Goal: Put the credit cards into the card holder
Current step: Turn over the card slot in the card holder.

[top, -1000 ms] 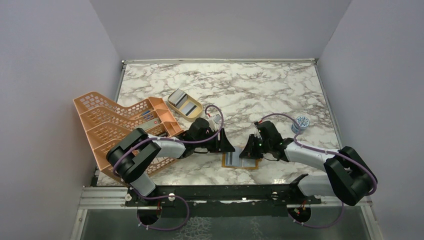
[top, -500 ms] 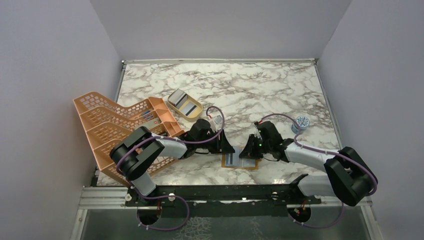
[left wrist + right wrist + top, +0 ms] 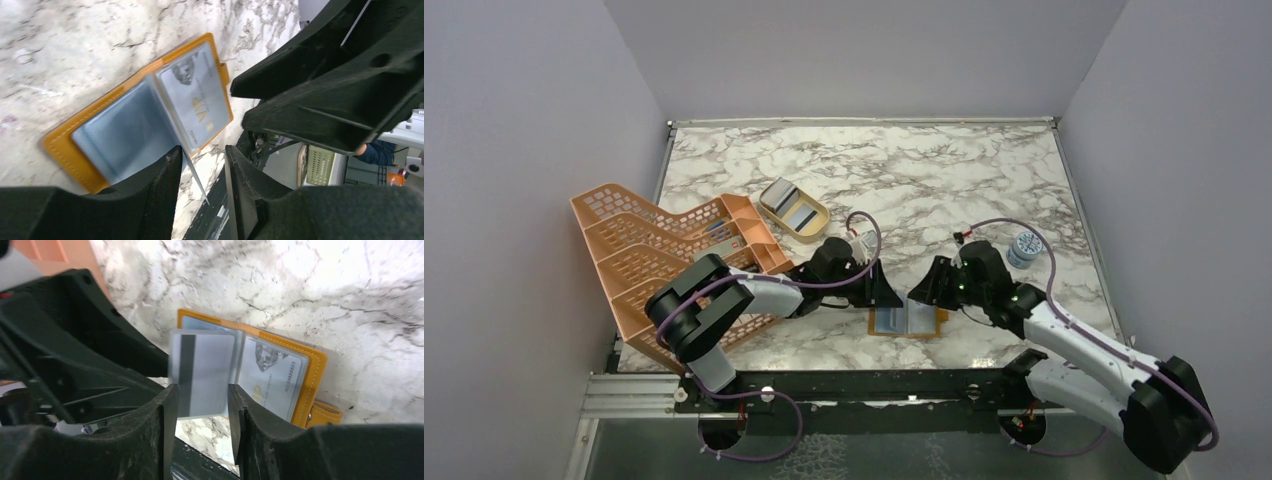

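The card holder (image 3: 907,321) lies open on the marble near the front edge, mustard-orange with a grey-blue inside. In the left wrist view the card holder (image 3: 65,145) has a pale "VIP" credit card (image 3: 197,97) in its right pocket. A clear leaf stands up on edge between my left gripper's (image 3: 202,150) open fingers. In the right wrist view that leaf carries a card with a dark stripe (image 3: 202,372), beside the VIP card (image 3: 272,376). My right gripper (image 3: 202,387) is open just above it. More credit cards (image 3: 799,215) lie in the tan dish.
The tan oval dish (image 3: 820,229) sits left of centre. The big peach lattice rack (image 3: 654,255) fills the left side, close to my left arm. A small round tin (image 3: 1025,245) stands at the right. Both grippers (image 3: 892,299) (image 3: 917,297) crowd the holder.
My right arm has swung out to the right and its gripper has drawn back from the holder's right half. My left gripper has edged right over the holder.
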